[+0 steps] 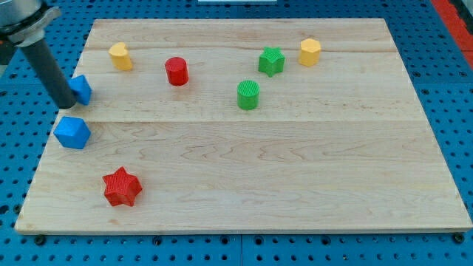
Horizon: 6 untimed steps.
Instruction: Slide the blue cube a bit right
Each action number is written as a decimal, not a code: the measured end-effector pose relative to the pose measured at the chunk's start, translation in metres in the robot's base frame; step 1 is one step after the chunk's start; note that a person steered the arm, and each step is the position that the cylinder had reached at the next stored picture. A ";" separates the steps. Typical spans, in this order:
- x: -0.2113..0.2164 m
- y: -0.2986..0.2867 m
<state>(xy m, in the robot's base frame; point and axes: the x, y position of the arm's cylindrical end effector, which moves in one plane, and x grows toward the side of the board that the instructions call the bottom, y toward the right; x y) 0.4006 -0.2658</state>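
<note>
Wooden board [244, 185] fills the view. Nearest lies a red star [122, 186], then one blue block [72, 132]. Farther up, my tip [66, 103], a bare rod with nothing to spread or pinch, is at the blue triangle's left side; push the blue cube rightward gently, centred.

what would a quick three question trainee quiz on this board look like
1. True or false: my tip sits at the view's left side of the upper blue block.
2. How many red blocks are on the board?
3. Which block lies nearest the view's bottom? A) red star B) green cylinder C) lower blue block

Key: 1 true; 2 two, the red cylinder and the star; 3 A.
</note>
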 end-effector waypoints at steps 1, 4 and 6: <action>-0.007 0.012; 0.053 -0.038; 0.094 0.002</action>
